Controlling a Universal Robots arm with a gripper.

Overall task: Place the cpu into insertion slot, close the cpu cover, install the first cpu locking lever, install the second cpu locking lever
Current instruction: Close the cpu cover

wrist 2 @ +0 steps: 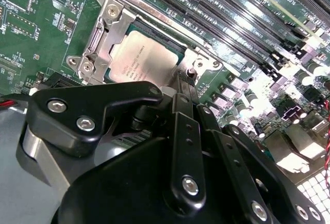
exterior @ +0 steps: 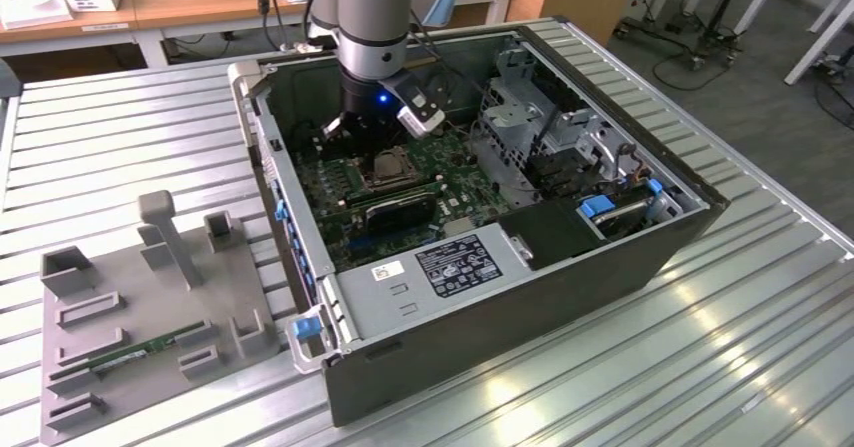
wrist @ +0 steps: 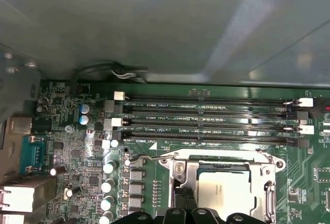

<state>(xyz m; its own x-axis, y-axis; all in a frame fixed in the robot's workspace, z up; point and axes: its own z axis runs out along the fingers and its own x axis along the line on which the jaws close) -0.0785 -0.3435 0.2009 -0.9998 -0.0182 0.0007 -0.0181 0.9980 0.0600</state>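
One cpu [wrist 2: 142,61] sat flat in the insertion slot [wrist 2: 154,30], with the cpu cover [wrist 2: 111,28] folded down around it. The gripper [wrist 2: 181,79] had its fingers pinched together on nothing, tips right at the cover's edge, inside the computer case [exterior: 641,257].

cpu [wrist 2: 144,59] partly hidden behind the hand [wrist 2: 181,82], cpu cover [wrist: 269,177] cut off at first wrist view's edge
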